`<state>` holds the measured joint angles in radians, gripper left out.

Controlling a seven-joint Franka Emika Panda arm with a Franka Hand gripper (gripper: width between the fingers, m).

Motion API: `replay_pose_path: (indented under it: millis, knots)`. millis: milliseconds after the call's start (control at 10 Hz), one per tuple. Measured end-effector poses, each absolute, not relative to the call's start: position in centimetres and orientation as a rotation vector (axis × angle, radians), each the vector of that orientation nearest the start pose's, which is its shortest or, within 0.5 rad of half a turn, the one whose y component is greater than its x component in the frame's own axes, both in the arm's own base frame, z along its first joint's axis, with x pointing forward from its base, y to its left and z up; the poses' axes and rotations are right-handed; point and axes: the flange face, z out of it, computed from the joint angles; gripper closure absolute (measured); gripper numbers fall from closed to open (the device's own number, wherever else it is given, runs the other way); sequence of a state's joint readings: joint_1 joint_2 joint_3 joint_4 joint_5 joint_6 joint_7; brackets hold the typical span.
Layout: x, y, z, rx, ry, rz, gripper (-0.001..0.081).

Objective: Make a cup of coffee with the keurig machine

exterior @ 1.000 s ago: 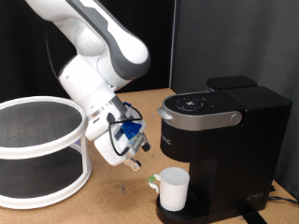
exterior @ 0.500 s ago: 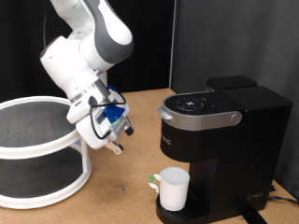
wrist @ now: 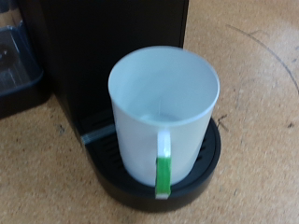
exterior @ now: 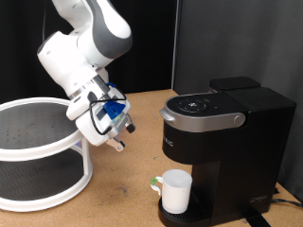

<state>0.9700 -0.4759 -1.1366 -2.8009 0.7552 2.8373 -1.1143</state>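
The cup (exterior: 175, 192) stands on the coffee maker's (exterior: 222, 142) base, right of the rack (exterior: 38, 151); the tool (exterior: 119, 142) hangs between them.

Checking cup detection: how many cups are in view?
1. The cup stands on the round drip base of the keurig machine, under its spout, handle turned outward with a green strip. The tool is apart from it. None other shows.
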Motion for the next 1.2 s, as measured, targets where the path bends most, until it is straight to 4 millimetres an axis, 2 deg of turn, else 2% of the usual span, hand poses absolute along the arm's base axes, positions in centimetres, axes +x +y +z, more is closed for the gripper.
replay_pose_path:
  millis: [400, 600, 1200]
  knots:
    - [38.5, -5.5, 30.9, -2.497, -0.311, -0.719, 0.0001]
    - [38.4, -5.3, 32.7, -2.499, -0.293, -0.700, 0.0001]
    - [37.2, -4.3, 39.7, -2.420, -0.281, -0.711, 0.0001]
